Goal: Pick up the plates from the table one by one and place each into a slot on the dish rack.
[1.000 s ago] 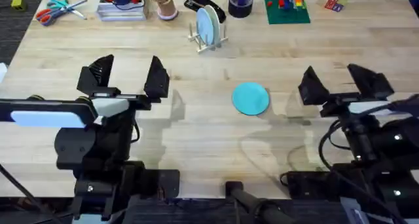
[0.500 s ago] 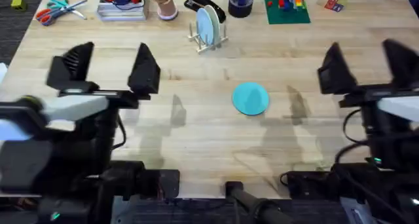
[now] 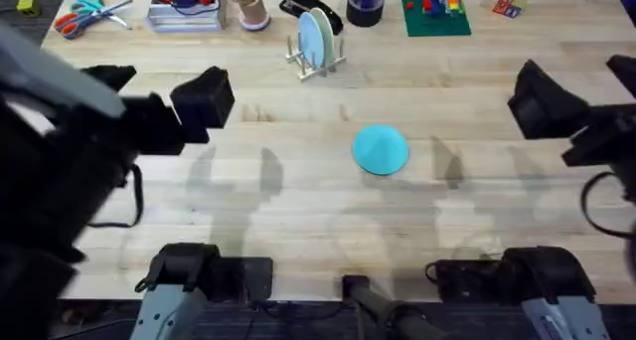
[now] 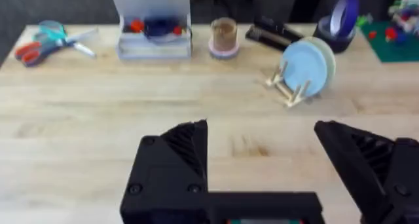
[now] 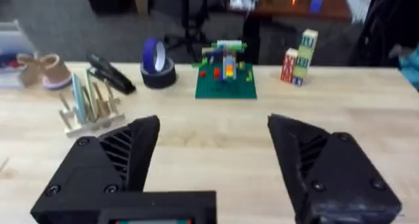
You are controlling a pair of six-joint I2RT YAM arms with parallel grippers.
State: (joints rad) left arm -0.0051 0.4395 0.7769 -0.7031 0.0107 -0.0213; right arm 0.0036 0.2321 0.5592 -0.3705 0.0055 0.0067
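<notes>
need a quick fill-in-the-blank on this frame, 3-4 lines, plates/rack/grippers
1. The turquoise plate lies flat on the ____.
2. The dish rack already holds a pale blue plate standing ____ between its dowels.
3. The left gripper and the right gripper both have their fingers ____.
4. Behind the rack, the roll of blue tape stands on a black ____.

Missing words: table; upright; open; tape roll

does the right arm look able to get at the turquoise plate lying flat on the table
Probably yes. The turquoise plate lies alone on bare table, nothing stands between it and the right pincer, whose jaws are open. Lying flat, its edge may be hard to grip.
</notes>
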